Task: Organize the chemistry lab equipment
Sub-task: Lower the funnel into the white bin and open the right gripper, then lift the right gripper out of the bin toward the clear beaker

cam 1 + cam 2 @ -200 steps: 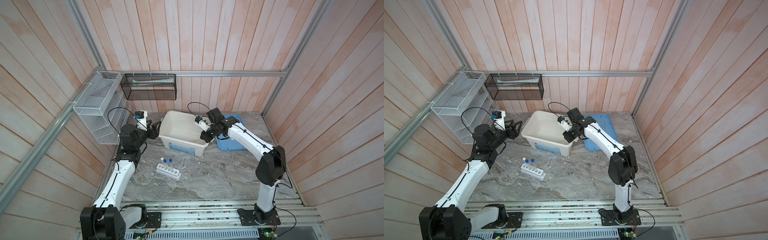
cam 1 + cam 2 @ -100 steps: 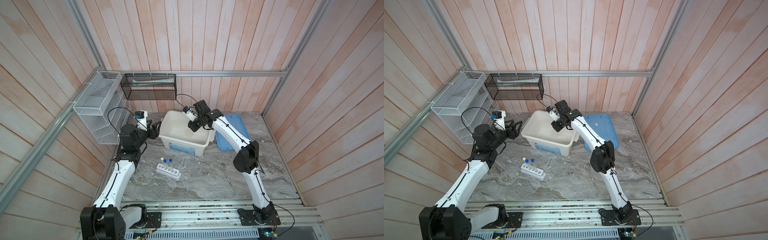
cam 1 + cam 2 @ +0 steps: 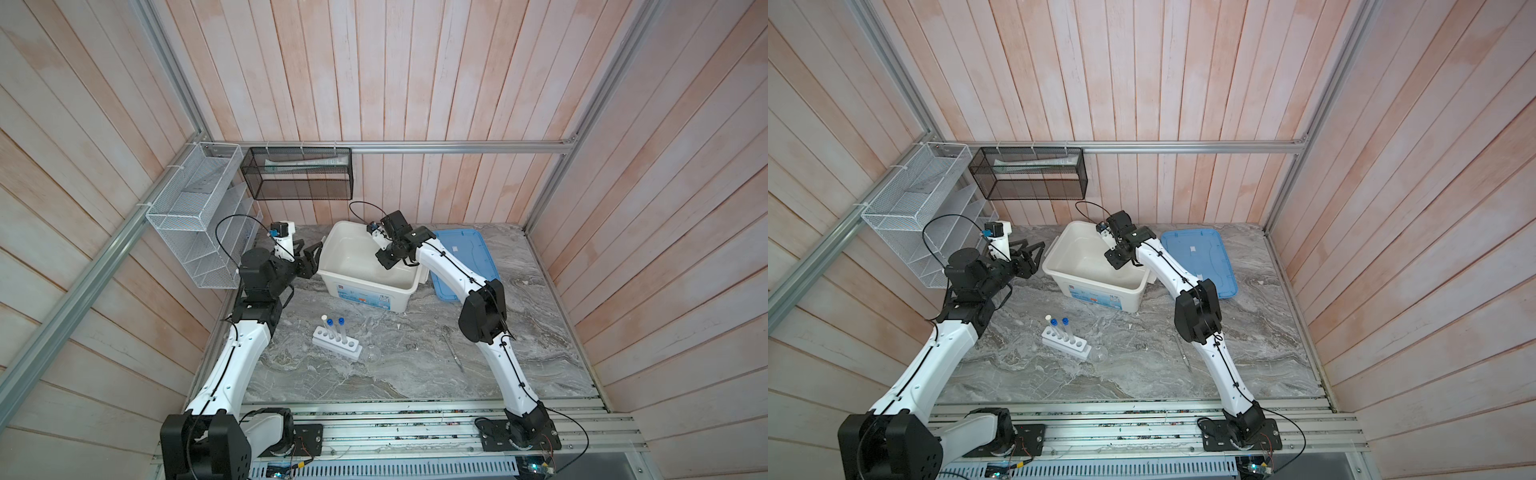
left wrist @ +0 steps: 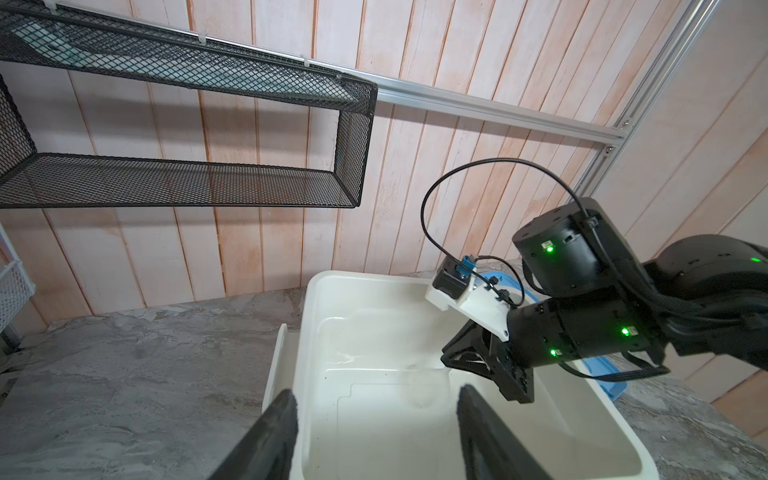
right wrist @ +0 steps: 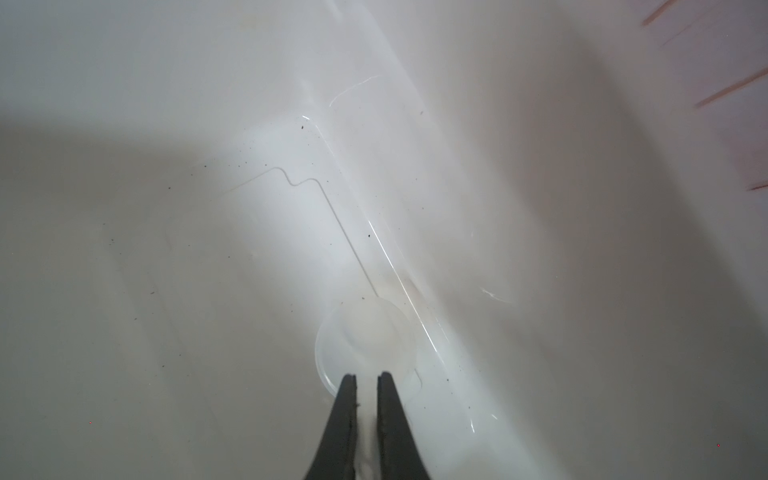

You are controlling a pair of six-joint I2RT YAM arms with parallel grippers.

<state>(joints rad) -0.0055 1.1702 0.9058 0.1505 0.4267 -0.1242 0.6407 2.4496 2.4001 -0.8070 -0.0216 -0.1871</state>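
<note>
The left arm (image 3: pixel 237 361), lower left in both top views, has white link shells, black joint housings and a black base block. The right arm (image 3: pixel 505 370), lower right, is of the same build. A thin black cable (image 4: pixel 498 160) runs along each arm and loops at the wrist. The right wrist carries a white bracket (image 4: pixel 478 301) with a blue connector (image 4: pixel 467 263). Green lights (image 4: pixel 549 248) show on its black joints. The left tool (image 4: pixel 376 395) and right tool (image 5: pixel 367 375) have black tapered fingers.
</note>
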